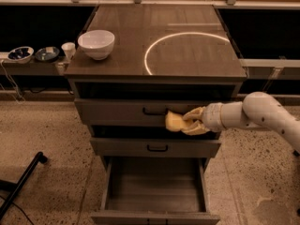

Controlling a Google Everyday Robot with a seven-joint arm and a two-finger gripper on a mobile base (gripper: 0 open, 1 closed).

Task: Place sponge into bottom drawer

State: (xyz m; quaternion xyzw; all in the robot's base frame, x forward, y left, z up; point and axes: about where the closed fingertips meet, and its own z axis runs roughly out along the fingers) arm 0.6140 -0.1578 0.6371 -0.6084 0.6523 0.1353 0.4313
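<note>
sponge (pixel 172 121) sits clenched in the jaws of the gripper (pixel 186 124), out front of the top drawer (pixel 117 110), above the open bottom drawer (pixel 154 189). best lowered straight down past the middle drawer (pixel 122 147), released only once inside.

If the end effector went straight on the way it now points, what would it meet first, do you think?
Holding the sponge, the end effector points toward the picture's left across the top drawer front. It would probably meet the drawer's dark handle first, though depth is unclear.
</note>
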